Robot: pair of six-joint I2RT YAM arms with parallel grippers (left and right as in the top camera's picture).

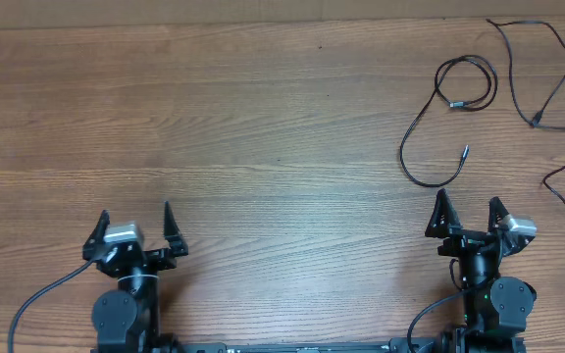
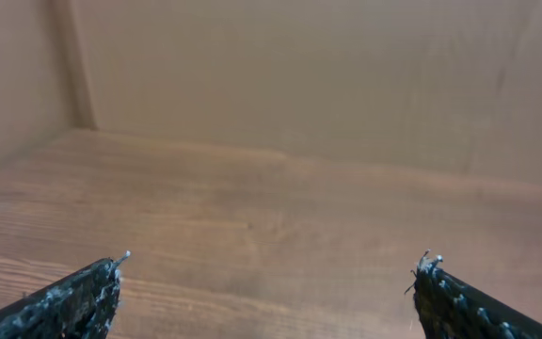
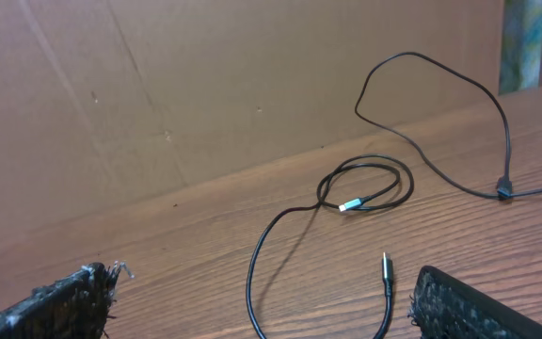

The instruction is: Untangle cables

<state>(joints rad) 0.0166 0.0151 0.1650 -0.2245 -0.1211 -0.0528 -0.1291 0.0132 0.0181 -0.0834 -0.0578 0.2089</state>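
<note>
On a wooden table (image 1: 263, 118), far right, a thin black looped cable (image 1: 402, 155) with small plugs lies near a longer cable (image 1: 536, 123) (running off the edge). The left gripper (image 1: 135, 211) and right gripper (image 1: 469, 197) are spread wide, grasping nothing.

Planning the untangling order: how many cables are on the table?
2 certain: a looped cable ahead of the right gripper, and a longer cable in the far right corner. A cable bend at the right edge leaves the frame; possibly a third.
</note>
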